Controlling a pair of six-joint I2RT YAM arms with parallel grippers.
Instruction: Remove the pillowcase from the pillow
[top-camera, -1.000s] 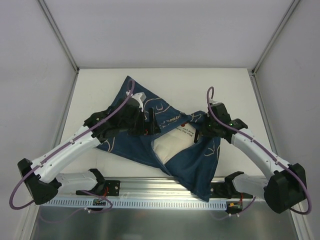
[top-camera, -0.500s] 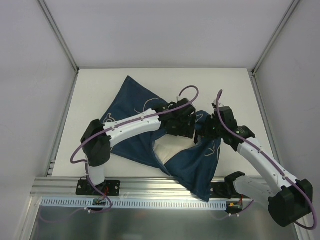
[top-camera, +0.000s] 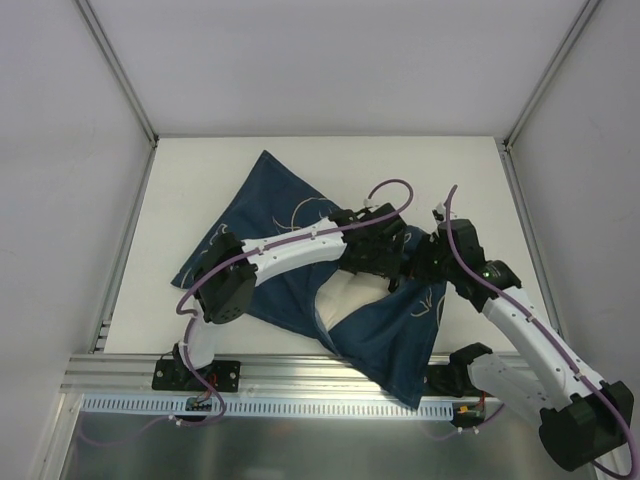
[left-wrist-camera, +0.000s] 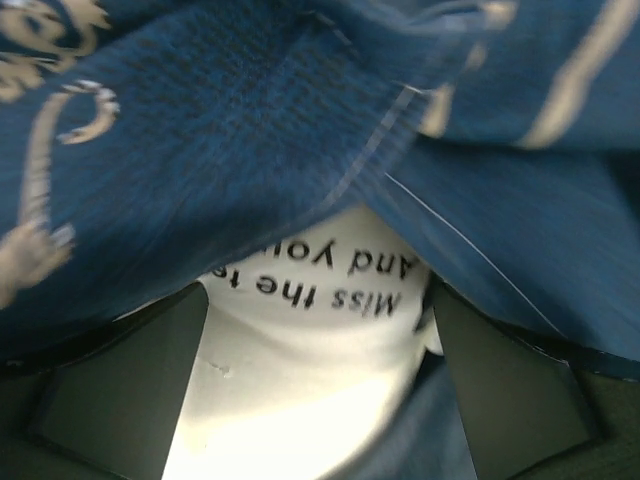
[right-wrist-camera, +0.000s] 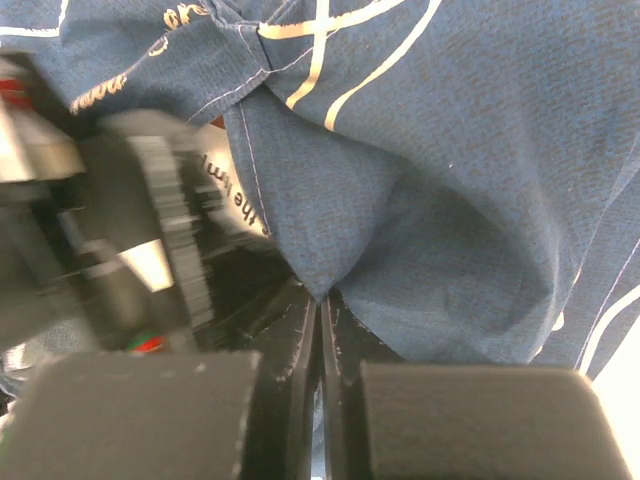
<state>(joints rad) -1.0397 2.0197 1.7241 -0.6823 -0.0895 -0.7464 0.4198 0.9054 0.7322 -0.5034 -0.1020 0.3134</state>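
Note:
The navy pillowcase (top-camera: 270, 200) with cream drawings lies spread across the table. The cream pillow (top-camera: 345, 295) shows through its opening near the middle. My left gripper (top-camera: 378, 260) reaches into that opening. In the left wrist view it (left-wrist-camera: 315, 305) is open, its dark fingers (left-wrist-camera: 120, 390) on either side of the pillow's end (left-wrist-camera: 300, 380), which bears black text, with pillowcase fabric (left-wrist-camera: 220, 130) draped above. My right gripper (top-camera: 412, 268) is just to the right. In the right wrist view it (right-wrist-camera: 322, 298) is shut on a fold of the pillowcase (right-wrist-camera: 450, 200).
The white table (top-camera: 200, 170) has enclosure posts and walls on three sides. A metal rail (top-camera: 300, 385) runs along the near edge, and a corner of the pillowcase hangs over it. The blurred left gripper (right-wrist-camera: 150, 200) sits close beside my right fingers.
My left arm has swung from the left side of the pillowcase to the right, and its gripper is now at the opening over the pillow. My right gripper has shifted slightly nearer, still holding fabric.

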